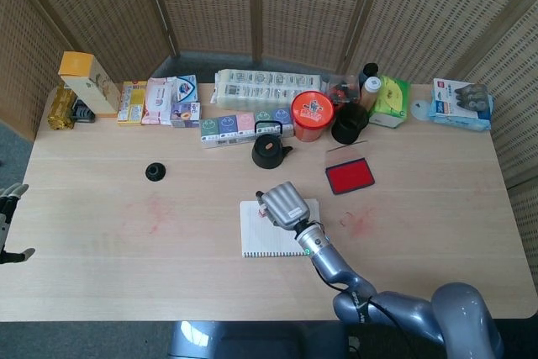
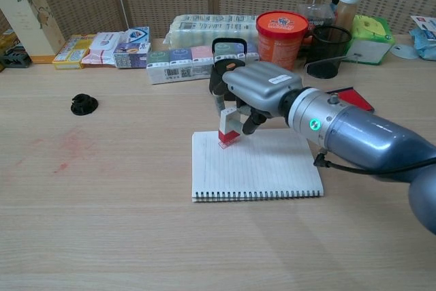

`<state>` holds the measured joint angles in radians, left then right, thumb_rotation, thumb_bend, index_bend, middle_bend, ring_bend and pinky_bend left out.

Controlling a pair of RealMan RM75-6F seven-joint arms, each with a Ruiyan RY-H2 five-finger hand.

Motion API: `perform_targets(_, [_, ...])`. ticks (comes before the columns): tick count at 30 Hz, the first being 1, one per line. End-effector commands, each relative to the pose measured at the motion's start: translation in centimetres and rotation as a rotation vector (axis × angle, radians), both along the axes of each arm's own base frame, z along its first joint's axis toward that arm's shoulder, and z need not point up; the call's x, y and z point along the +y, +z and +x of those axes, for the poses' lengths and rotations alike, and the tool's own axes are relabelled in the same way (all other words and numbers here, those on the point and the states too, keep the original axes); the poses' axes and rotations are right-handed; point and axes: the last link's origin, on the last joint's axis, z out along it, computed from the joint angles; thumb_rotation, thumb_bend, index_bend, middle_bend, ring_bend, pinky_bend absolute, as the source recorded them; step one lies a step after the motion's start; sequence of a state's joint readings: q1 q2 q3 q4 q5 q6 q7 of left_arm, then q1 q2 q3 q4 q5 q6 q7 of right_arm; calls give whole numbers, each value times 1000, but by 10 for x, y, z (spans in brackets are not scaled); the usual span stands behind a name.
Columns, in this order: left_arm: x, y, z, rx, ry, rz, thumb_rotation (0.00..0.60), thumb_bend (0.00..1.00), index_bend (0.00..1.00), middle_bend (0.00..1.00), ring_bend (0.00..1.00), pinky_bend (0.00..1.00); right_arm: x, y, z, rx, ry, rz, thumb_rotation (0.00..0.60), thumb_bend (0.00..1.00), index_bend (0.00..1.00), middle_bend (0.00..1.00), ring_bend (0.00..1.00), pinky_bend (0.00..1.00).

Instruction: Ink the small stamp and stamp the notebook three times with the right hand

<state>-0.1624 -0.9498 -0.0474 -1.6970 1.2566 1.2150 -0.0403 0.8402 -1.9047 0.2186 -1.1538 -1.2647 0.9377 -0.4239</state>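
- Small stamp, white body with red base, pinched by the right hand over the far left corner of the notebook; slightly tilted, base at or just above the lined page, contact not clear.
- Mostly hidden under the hand in the head view; seen clearly only from the chest view.
- One spiral-bound notebook lying flat on the tabletop, directly beneath the hand.
- One red ink pad beyond and to the right of the hand, lid up; mostly hidden behind the arm in the chest view.
- One black kettle just beyond the hand, one orange tub behind that.
- Printing on the boxes at the back too small to read.
- Left hand at the tabletop's left edge, fingers spread, holding nothing; shown by the head view only.
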Motion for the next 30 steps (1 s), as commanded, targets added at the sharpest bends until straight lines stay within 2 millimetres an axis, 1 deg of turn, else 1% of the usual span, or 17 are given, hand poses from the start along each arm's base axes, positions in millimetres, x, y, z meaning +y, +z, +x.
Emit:
perform_targets(1, [0, 1, 0, -1, -1, 1, 600, 0, 0, 0, 0, 57, -5, 24, 12, -20, 33, -55, 600, 568, 652, 1000, 1000, 1000])
perform_targets(2, [0, 1, 0, -1, -2, 1, 600, 0, 0, 0, 0, 57, -5, 34, 17, -28, 46, -72, 600, 568, 652, 1000, 1000, 1000])
perform_targets(5, [0, 1, 0, -2, -4, -3, 600, 0, 0, 0, 0, 57, -3, 52, 24, -33, 63, -94, 600, 567, 655, 1000, 1000, 1000])
perform_targets(7, [0, 0, 0, -2, -4, -4, 600, 0, 0, 0, 0, 57, -1, 58, 24, -31, 66, -98, 600, 567, 657, 1000, 1000, 1000])
perform_targets(10, [0, 0, 1, -3, -6, -5, 600, 0, 0, 0, 0, 57, 4, 62, 19, -18, 62, -95, 600, 567, 657, 1000, 1000, 1000])
perform_targets(13, [-1, 0, 1, -2, -7, -8, 600, 0, 0, 0, 0, 57, 10, 60, 10, 2, 45, -77, 600, 567, 657, 1000, 1000, 1000])
perform_targets(19, [-1, 0, 1, -2, -7, -6, 600, 0, 0, 0, 0, 57, 15, 51, 0, 16, 24, -53, 600, 567, 658, 1000, 1000, 1000])
perform_targets(30, [0, 0, -1, -1, 1, -6, 600, 0, 0, 0, 0, 57, 12, 23, -22, 63, -25, -11, 600, 567, 659, 1000, 1000, 1000])
